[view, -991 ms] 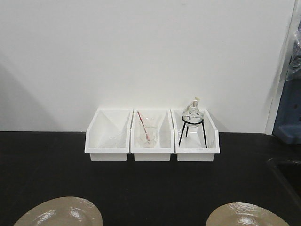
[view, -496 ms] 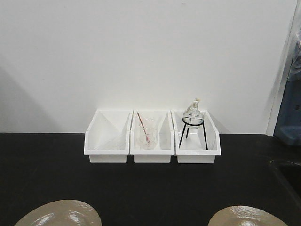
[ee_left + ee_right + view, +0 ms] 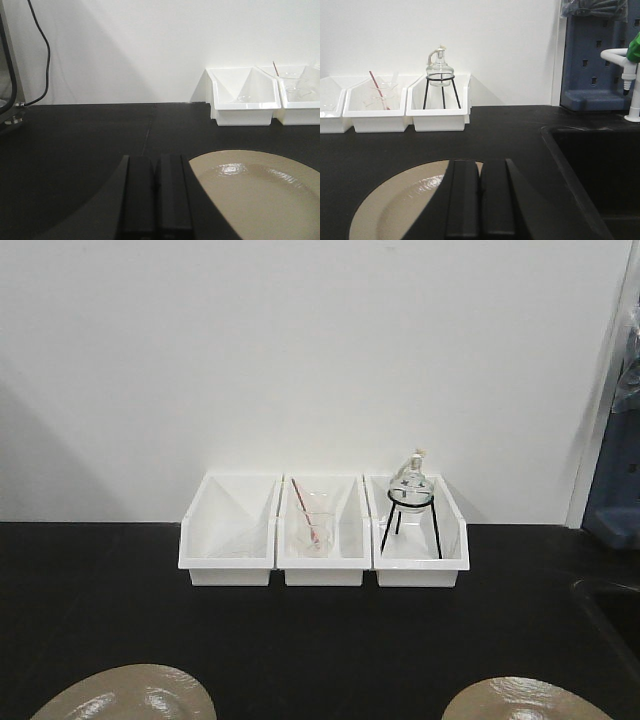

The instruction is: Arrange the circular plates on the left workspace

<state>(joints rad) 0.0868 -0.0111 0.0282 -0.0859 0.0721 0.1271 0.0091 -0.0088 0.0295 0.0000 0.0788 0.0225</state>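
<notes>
Two beige plates lie on the black countertop [image 3: 300, 640]. The left plate [image 3: 125, 695] shows at the bottom left of the front view and in the left wrist view [image 3: 260, 195]. The right plate [image 3: 525, 700] shows at the bottom right and in the right wrist view [image 3: 405, 205]. My left gripper [image 3: 156, 165] is shut and empty, just left of the left plate's rim. My right gripper [image 3: 480, 170] is shut and empty, above the right plate's near-right part. Neither gripper shows in the front view.
Three white bins stand in a row at the back wall: an empty-looking left bin [image 3: 230, 535], a middle bin [image 3: 322, 535] with a glass beaker and red rod, a right bin [image 3: 418, 535] with a flask on a black tripod. A sunken sink [image 3: 600, 170] lies right; a blue rack [image 3: 597, 55] behind it.
The front view shifted slightly: bins and plates sit a little lower in the frame than in the earliest picture. Nothing else has moved.
</notes>
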